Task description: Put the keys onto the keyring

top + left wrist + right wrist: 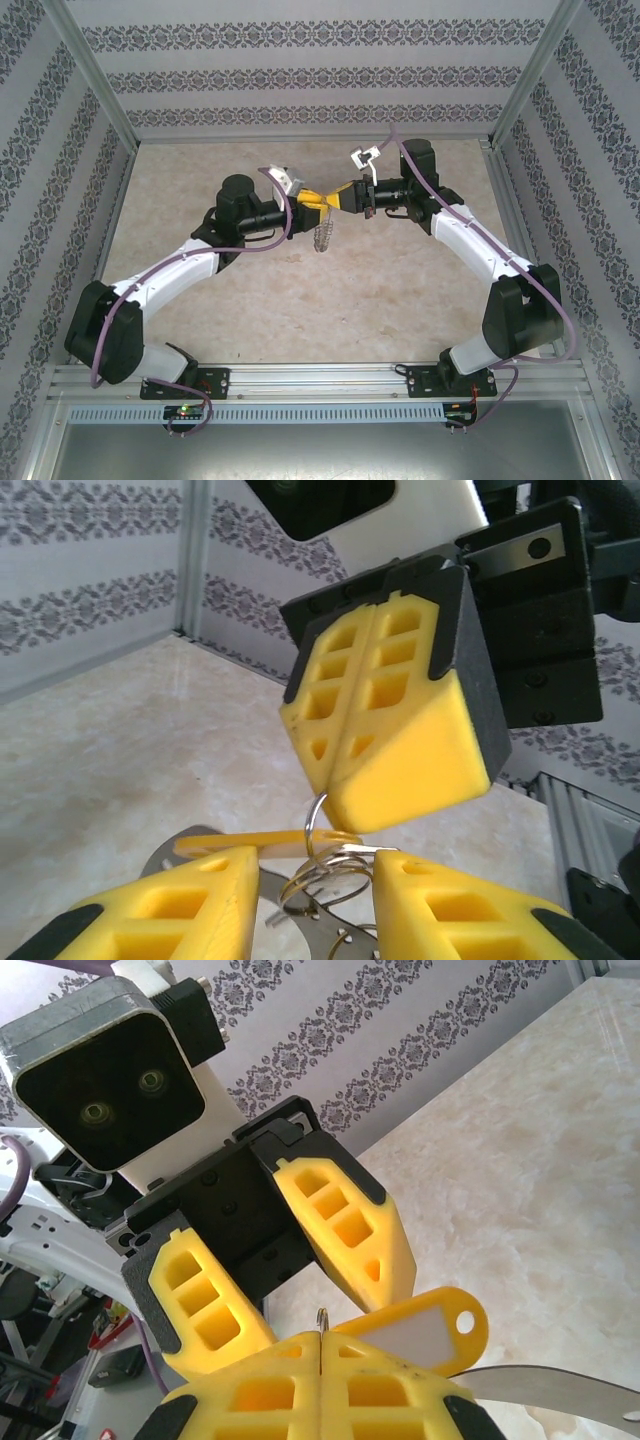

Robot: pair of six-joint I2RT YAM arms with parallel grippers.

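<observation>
Right gripper pinches the keyring just above the key.

No legible text, label, brand, number or sign on anything in view

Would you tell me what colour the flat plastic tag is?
The flat plastic tag is yellow with a white centre panel, best in the right wrist view.

keyring partly behind the left gripper and below the frame edge; silver blade past the right edge
</observation>
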